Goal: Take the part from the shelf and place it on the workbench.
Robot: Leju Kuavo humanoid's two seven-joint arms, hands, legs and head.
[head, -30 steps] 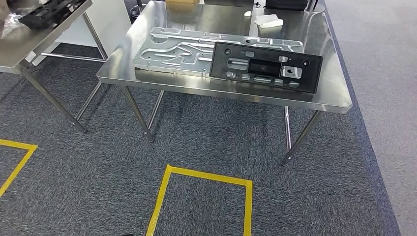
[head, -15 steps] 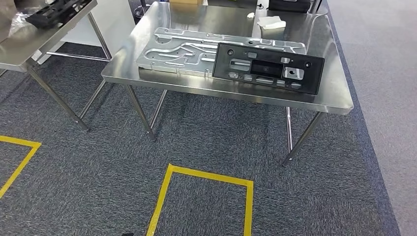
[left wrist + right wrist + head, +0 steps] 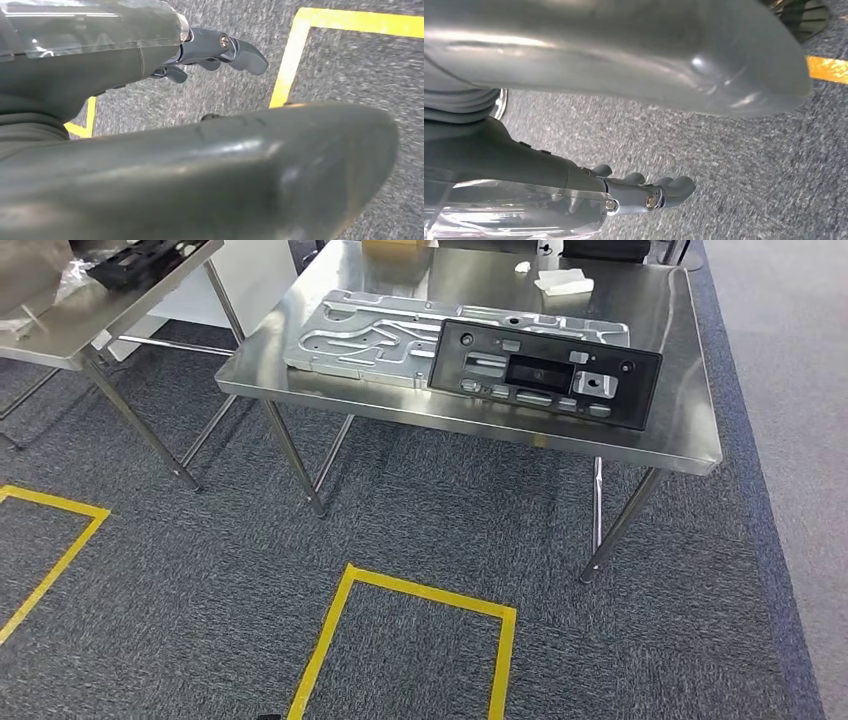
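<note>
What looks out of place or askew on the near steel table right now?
The black panel lies across one end of the silver plate instead of flat on the table, so it sits propped and slightly skewed. Nothing looks spilled or broken.

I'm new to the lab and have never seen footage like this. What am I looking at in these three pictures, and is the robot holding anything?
This is a two-legged humanoid robot with two arms that end in fingered hands. The wide picture comes from a camera high on its body, looking forward and down at a steel workbench on grey carpet marked with yellow tape. On the bench lie a silver metal plate and a black panel that overlaps the plate's right end. A second table stands to the left.

The other two pictures come from cameras at the wrists, with the arms hanging over the carpet. The left hand and the right hand hold nothing, and their fingers are spread.
</note>
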